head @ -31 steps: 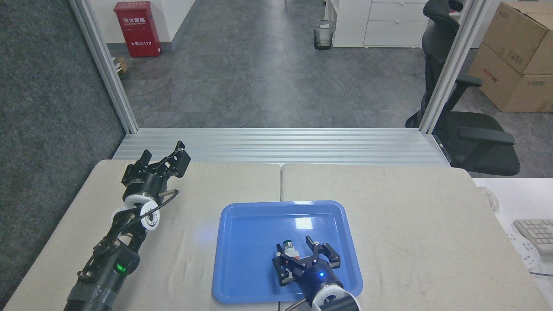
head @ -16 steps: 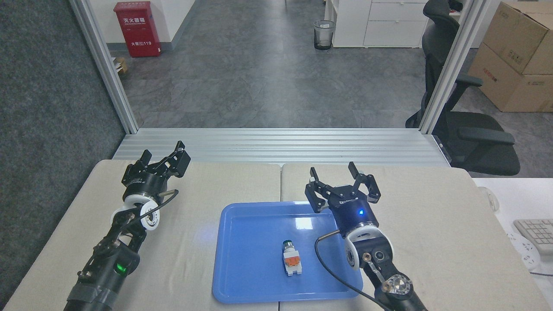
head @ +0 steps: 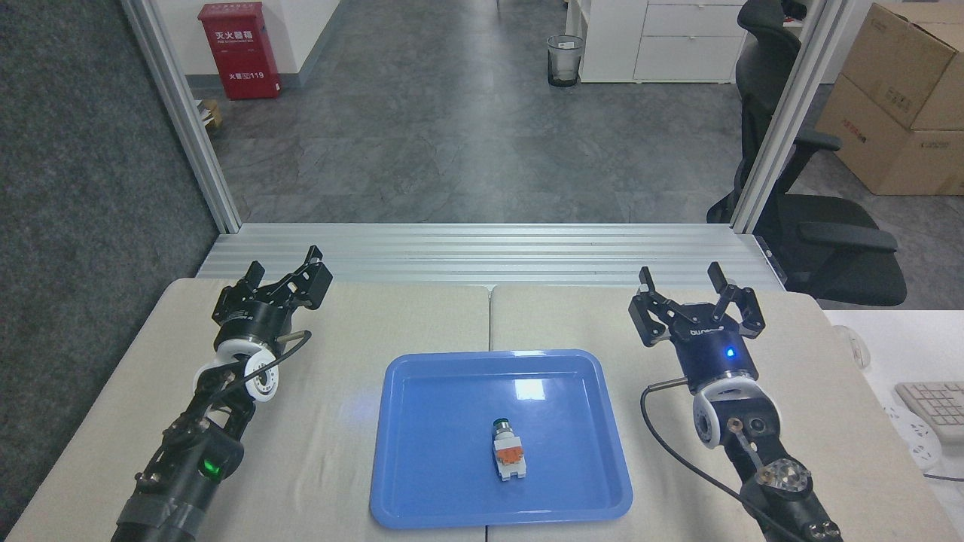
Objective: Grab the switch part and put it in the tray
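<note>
On the beige surface (head: 753,391) before you, the blue tray (head: 422,489) holds the switch part (head: 507,456) near its middle, while your right pincer (head: 697,295) and left pincer (head: 290,272) hover at either side, both spread open and empty.

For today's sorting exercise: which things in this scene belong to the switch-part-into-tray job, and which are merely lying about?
Belong to the job:
switch part, lying in the tray
tray, blue, on the table
right gripper, open, empty

Lying about:
left gripper, idle
office chair
cardboard boxes
waste bin
red cabinet
keyboard
</note>
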